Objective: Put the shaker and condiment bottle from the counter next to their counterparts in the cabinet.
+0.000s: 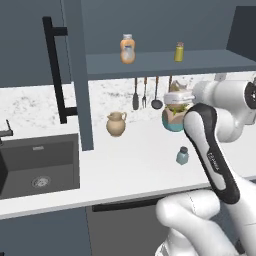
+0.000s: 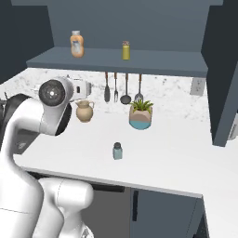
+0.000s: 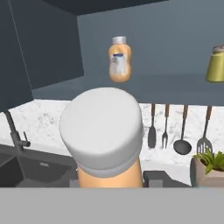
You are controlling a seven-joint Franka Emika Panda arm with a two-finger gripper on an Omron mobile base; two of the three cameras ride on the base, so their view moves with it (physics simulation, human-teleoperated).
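Bottle leg is in hand: tool [image 3: 111,183] is clamping with fingers wide apart around the condiment bottle [image 3: 105,140], carrying it above the table [image 1: 135,160] in front of the cabinet [image 1: 165,62]. In the hand view the bottle is sitting right against the camera, whitish cap at 12 o'clock, orange body below.

Shelf counterpart, an orange bottle [image 1: 127,48] with pale cap and blue-grey label, is standing upright at about 12 o'clock from the held one. Yellow shaker [image 1: 179,52] is standing well apart at its 3 o'clock.

Next move, I'd say: lifting to shelf height, pushing in, setting the bottle upright just beside its twin without knocking it.

Shaker [image 2: 117,151], blue-grey with a dark cap, is waiting upright on the table, at 7 o'clock from the potted plant [image 2: 140,115]. That leg isn't done yet.
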